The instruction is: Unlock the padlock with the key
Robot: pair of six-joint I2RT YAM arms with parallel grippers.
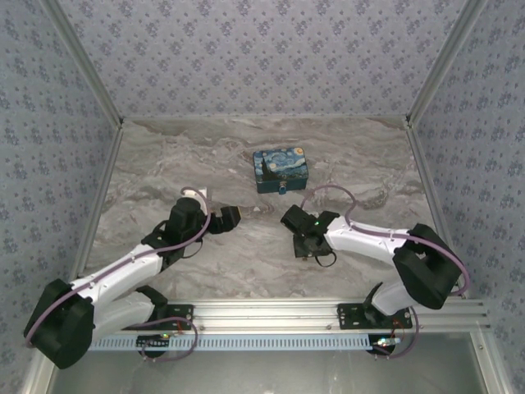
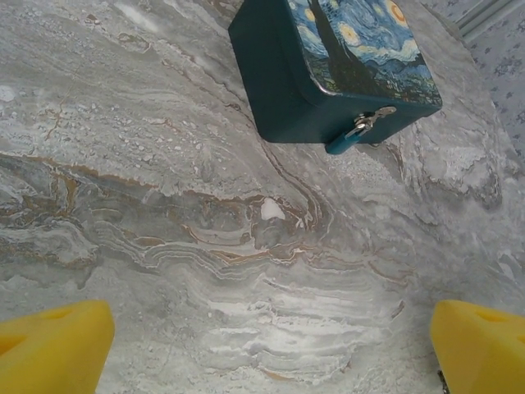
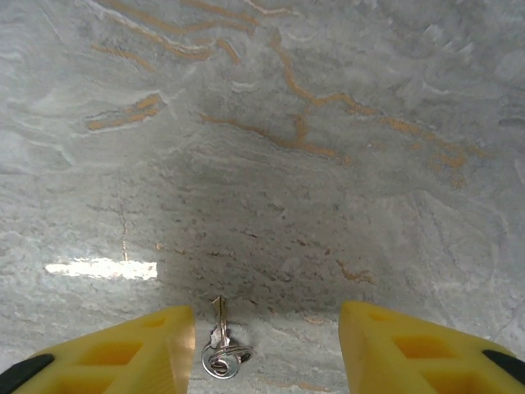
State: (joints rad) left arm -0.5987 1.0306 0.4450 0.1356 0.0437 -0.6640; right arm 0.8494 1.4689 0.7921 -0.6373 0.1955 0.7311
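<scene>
The tiny teal padlock with its silvery shackle hangs from the hasp on the front of the swirl-painted blue tin box, which also stands at the back centre. The small metal key lies flat on the marble on its ring, blade pointing away. My right gripper straddles it with the jaws apart; the key sits close beside the left finger, not pinched. My left gripper is wide open over bare marble, well short of the box. From above, the left gripper and right gripper face each other below the box.
The marble tabletop is enclosed by patterned walls at the left, back and right. An aluminium rail with the arm bases runs along the near edge.
</scene>
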